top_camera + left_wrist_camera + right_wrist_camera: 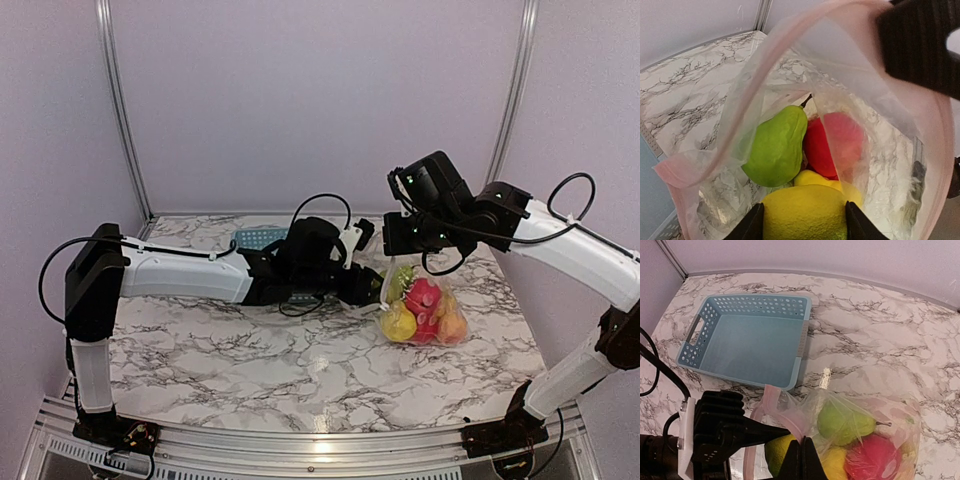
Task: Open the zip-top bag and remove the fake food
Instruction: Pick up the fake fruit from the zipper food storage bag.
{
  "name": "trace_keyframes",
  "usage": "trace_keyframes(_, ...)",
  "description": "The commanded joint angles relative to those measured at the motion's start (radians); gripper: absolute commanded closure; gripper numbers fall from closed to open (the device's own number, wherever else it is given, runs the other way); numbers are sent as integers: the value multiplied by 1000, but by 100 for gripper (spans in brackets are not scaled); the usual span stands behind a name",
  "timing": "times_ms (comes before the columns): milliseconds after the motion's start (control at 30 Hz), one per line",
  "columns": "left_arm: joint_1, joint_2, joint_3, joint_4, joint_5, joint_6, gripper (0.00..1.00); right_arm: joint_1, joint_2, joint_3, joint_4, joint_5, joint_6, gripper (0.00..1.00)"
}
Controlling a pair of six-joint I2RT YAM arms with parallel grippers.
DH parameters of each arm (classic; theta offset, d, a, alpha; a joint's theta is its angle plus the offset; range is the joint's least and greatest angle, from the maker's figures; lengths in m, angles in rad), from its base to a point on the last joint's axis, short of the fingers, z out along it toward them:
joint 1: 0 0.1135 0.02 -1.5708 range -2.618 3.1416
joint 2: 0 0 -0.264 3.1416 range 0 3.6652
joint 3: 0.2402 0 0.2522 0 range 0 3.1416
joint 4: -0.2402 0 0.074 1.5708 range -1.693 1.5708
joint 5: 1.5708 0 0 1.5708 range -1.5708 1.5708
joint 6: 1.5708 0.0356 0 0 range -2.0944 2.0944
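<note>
A white tabletop with grey marble veining (250, 370) sits in a booth with plain pale lilac walls (320, 100) and bare aluminium corner posts (120, 110). A light blue slotted plastic basket (752, 340) sits toward the back, behind the left arm. The clear zip-top plastic bag (880, 130) stands right of centre near the basket's corner, mouth gaping. The right claw (802, 457) is clamped tight on the bag's pinkish zipper rim, holding it up. The left claw (804, 225) reaches into the mouth, jaws about half apart, both fingers against a glossy yellow plastic lemon (802, 200). A green toy pear (777, 145) and a red toy apple (832, 142) lie beside it inside the bag
</note>
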Motion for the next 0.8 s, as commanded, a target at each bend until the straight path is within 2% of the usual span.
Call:
trace_keyframes(0,-4,-54,-19,66,1,6,63,7,-12,-5,2,13,13,100)
trace_keyframes(767,33,-220,-100,82,-56,4,63,6,25,21,24,47,24,100)
